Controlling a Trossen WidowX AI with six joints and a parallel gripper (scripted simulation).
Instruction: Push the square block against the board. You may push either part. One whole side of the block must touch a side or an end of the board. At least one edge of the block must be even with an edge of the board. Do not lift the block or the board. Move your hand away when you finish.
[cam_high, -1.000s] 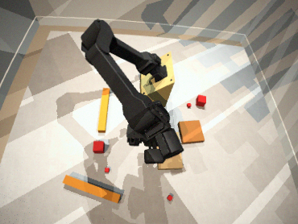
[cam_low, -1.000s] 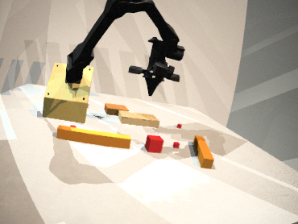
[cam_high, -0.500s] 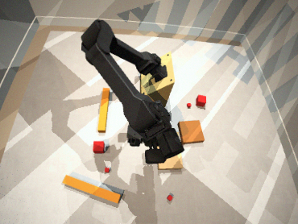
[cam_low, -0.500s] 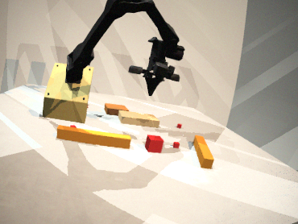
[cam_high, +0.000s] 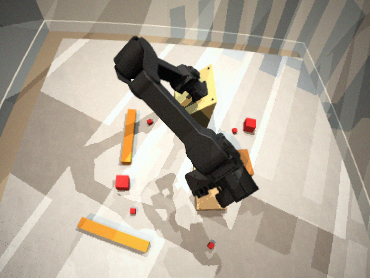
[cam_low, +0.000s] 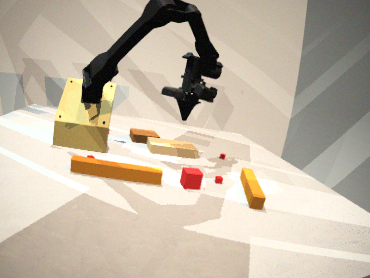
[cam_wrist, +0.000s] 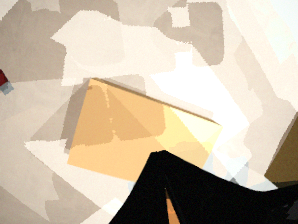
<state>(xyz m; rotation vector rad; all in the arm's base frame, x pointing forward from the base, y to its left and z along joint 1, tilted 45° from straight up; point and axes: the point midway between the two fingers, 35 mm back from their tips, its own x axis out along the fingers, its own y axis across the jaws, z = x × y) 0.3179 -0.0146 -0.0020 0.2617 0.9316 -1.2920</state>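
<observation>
The light tan board (cam_high: 210, 202) (cam_low: 172, 148) (cam_wrist: 120, 135) lies flat. The orange-brown square block (cam_high: 247, 162) (cam_low: 144, 134) lies flat near it, toward the right in the top view. The arm covers part of both there, and in the exterior view the board overlaps the view of the block, so I cannot tell whether they touch. My gripper (cam_low: 184, 118) (cam_wrist: 158, 157) is shut and empty, pointing down, raised above the table. Its fingertips are hidden in the top view. In the wrist view the fingers cover the board's near edge.
Orange bars (cam_high: 129, 136) (cam_high: 114, 234) (cam_low: 116, 171) (cam_low: 253, 188) lie on the left side in the top view. A red cube (cam_high: 122, 182) (cam_low: 191, 178) sits between them. Another red cube (cam_high: 250, 125) and several tiny ones are scattered around. The yellow base (cam_high: 209, 90) (cam_low: 81, 135) stands behind.
</observation>
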